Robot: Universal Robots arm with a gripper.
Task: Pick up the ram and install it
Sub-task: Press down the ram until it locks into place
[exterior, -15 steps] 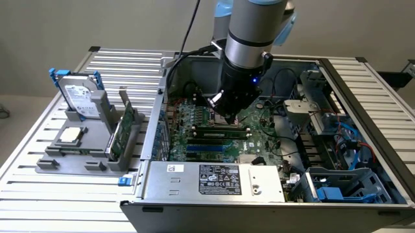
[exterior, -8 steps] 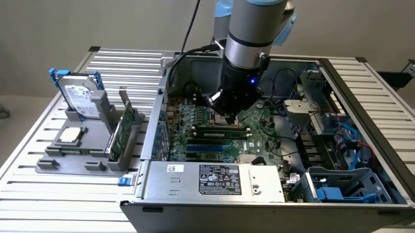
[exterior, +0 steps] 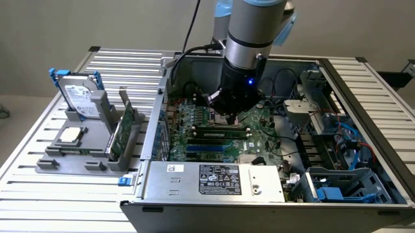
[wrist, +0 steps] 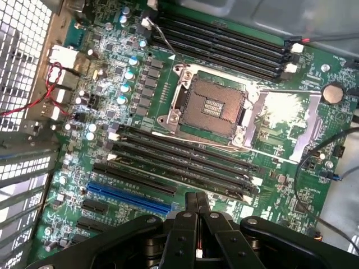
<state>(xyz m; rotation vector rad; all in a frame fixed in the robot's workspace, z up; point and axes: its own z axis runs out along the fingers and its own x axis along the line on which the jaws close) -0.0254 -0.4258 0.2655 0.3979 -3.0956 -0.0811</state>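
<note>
In the exterior view, the ram [exterior: 222, 130] is a long thin green stick with dark chips. It stands on edge along the black memory slots [exterior: 217, 137] of the motherboard [exterior: 259, 138], inside the open computer case. My gripper [exterior: 229, 119] hangs just above the stick's middle, and whether they touch is hidden by the arm. From the wrist, the gripper [wrist: 197, 203] has its fingertips pressed together with nothing between them. It hovers over the lower bank of slots [wrist: 185, 162], beside the empty CPU socket [wrist: 212, 106]. There I cannot tell the stick apart from the slots.
A grey fixture [exterior: 91, 145] at the exterior view's left holds an upright green expansion card [exterior: 124, 130], a hard drive [exterior: 79, 99] and a CPU [exterior: 70, 136]. The power supply [exterior: 217, 178] fills the case front. Blue cables and drive cages [exterior: 343, 145] crowd the right side.
</note>
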